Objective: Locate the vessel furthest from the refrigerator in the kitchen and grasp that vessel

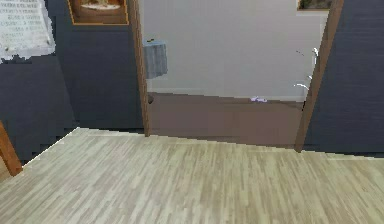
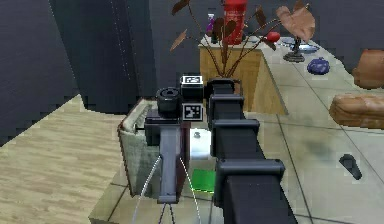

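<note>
- Which vessel is the one meant, I cannot say from where I stand. The likeliest candidates sit out on the arm's side: a red vase-like shape (image 2: 233, 18) among dark branches on top of a wooden cabinet (image 2: 240, 78), and past it a shallow grey bowl-like thing (image 2: 297, 50) with a dark blue blob (image 2: 318, 66) just beside it on pale tiles.
- Nearer the robot, the pincer (image 2: 171, 198) hangs at the end of the dark arm (image 2: 240, 165). A small grey-green box (image 2: 130, 140) stands right behind it, so I cannot tell whether it grasps anything.
- Ahead of the robot is a wood-framed doorway (image 1: 143, 70) set in dark blue walls. A pale room lies beyond it, with a small purple thing (image 1: 259, 99) on its floor.
- To my eye this is the locating step. The choice of vessel is not settled, and no reach has been lined up.
- The next move calls for driving and turning the base to find the kitchen and its refrigerator. Then it must judge which vessel lies farthest from it, and bring the arm's side square to that one.
</note>
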